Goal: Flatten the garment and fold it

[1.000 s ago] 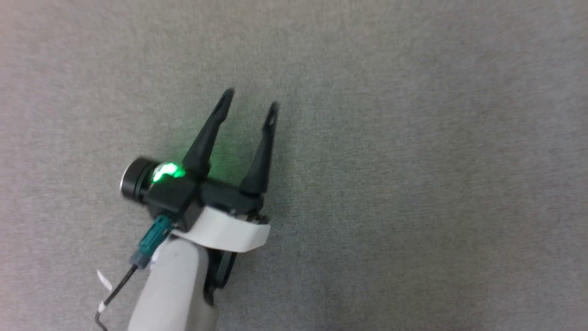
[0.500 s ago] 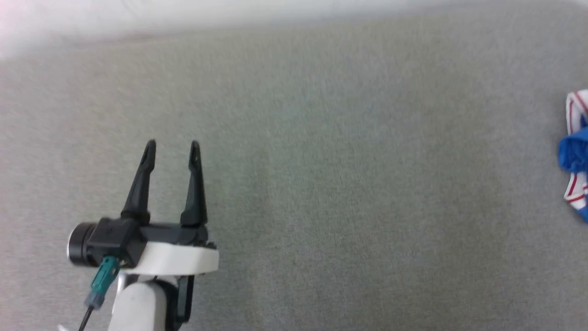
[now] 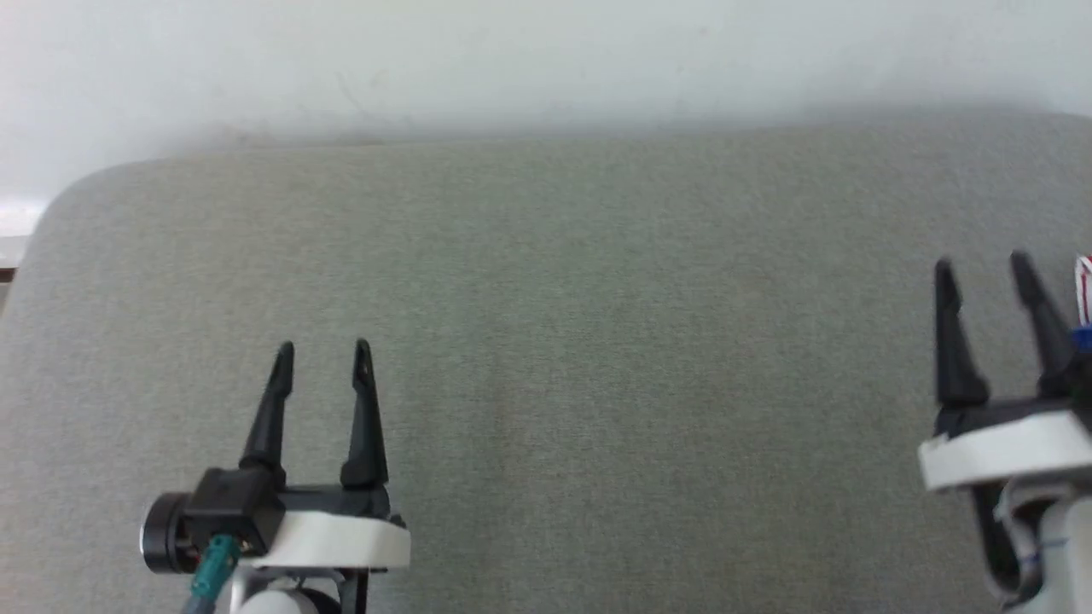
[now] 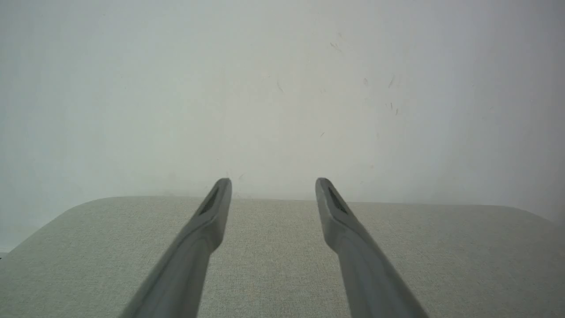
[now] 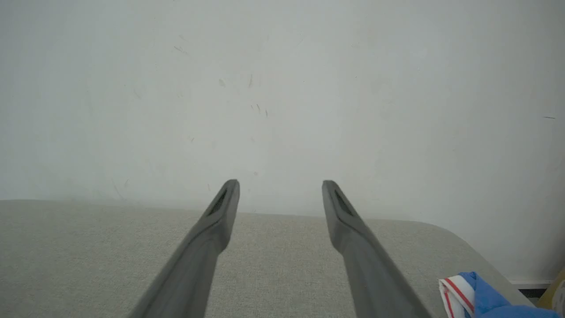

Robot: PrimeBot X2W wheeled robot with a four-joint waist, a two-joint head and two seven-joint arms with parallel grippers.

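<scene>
Both arms are poised over a grey cloth-covered table with a pale wall behind it, and we judge that the flattening and folding are already finished. The left gripper hangs at the lower left of the head view, its two dark fingers spread wide with nothing between them. The right gripper stands at the far right, likewise wide and empty. The garment is the story here. In the head view we catch just a sliver of it, a scrap of red-and-white striped trim above a spot of blue, at the frame's right edge just beyond the right gripper's outer finger. In the right wrist view we find the garment bunched in the bottom right corner, off to the right of the fingers rather than between them, near the table's rounded right-hand corner. So the shirt lies to the robot's right, outside the right gripper and well apart from the left one, with a broad stretch of table between. We judge the right arm much the nearer and now drawing back from the garment's side. We cannot tell how the garment's long axis runs, as too little of it is in frame.
</scene>
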